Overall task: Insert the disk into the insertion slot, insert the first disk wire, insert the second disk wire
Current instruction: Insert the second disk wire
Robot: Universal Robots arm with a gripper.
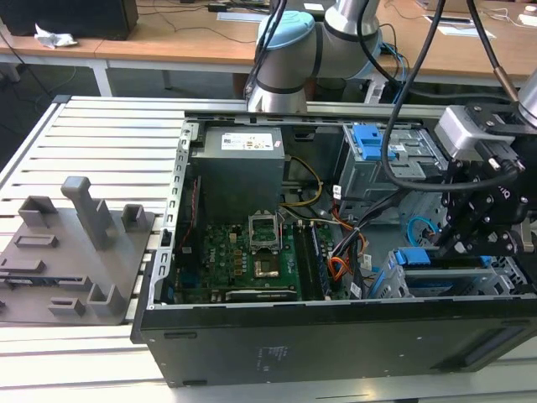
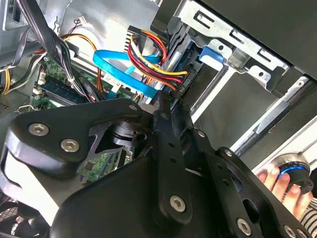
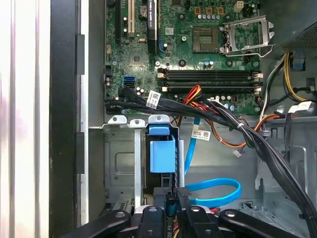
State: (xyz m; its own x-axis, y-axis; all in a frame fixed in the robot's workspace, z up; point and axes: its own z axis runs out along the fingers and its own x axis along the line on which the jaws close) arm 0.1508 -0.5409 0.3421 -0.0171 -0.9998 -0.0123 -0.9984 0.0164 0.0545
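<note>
1. Inside the open computer case (image 1: 336, 327), at about four o'clock in the exterior view, our pincer (image 3: 172, 201) is low over the disk (image 3: 162, 154), which sits in the insertion slot (image 3: 121, 163).
2. In the first wrist view the fingertips (image 3: 183, 192) look nearly closed on a dark connector (image 3: 171, 204); we cannot tell how firm the grip is.
3. We judge the step to be a disk wire. The blue cable (image 3: 218, 191) lies just beside it.
4. The next move needs the plug aligned squarely with the disk's port.
</note>
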